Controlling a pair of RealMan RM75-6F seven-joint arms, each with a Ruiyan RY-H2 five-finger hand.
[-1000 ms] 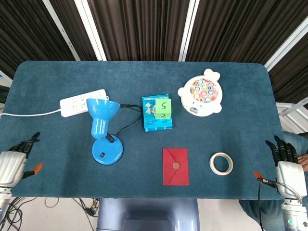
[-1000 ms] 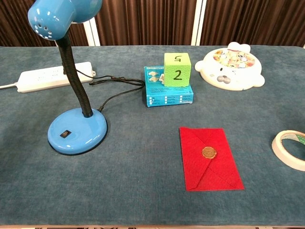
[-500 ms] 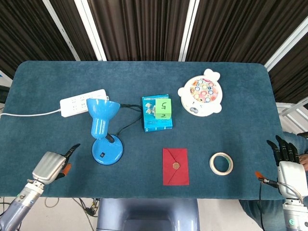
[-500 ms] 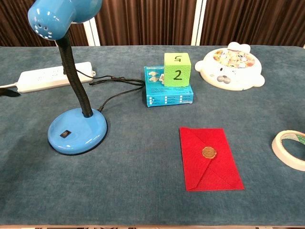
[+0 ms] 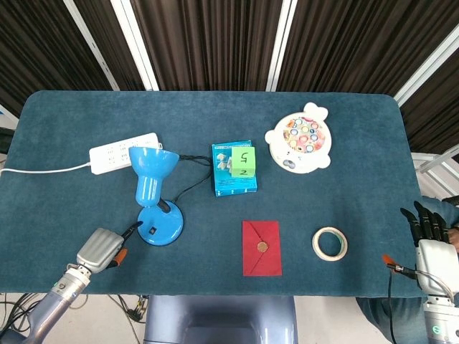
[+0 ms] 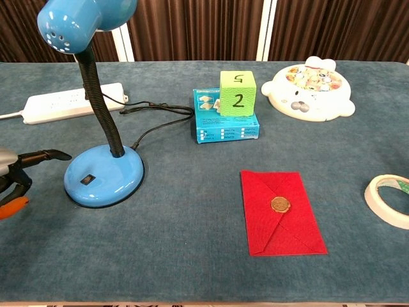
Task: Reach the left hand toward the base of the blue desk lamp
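The blue desk lamp (image 5: 152,175) stands left of the table's middle, its round base (image 5: 160,224) (image 6: 104,174) carrying a small black switch. My left hand (image 5: 104,248) (image 6: 19,176) hovers just left of the base, black fingertips (image 5: 133,228) a short gap from its rim, holding nothing. My right hand (image 5: 429,244) sits off the table's right front corner, fingers apart and empty; the chest view does not show it.
A white power strip (image 5: 122,151) lies behind the lamp, the lamp's black cord running toward a teal box (image 5: 234,172) with a green cube (image 6: 238,93) on top. A red envelope (image 5: 261,247), a tape roll (image 5: 329,243) and a white toy (image 5: 300,138) lie to the right.
My left hand has moved right along the front edge, from the table's left corner to just beside the lamp base. It now shows in the chest view. The right hand barely shifted.
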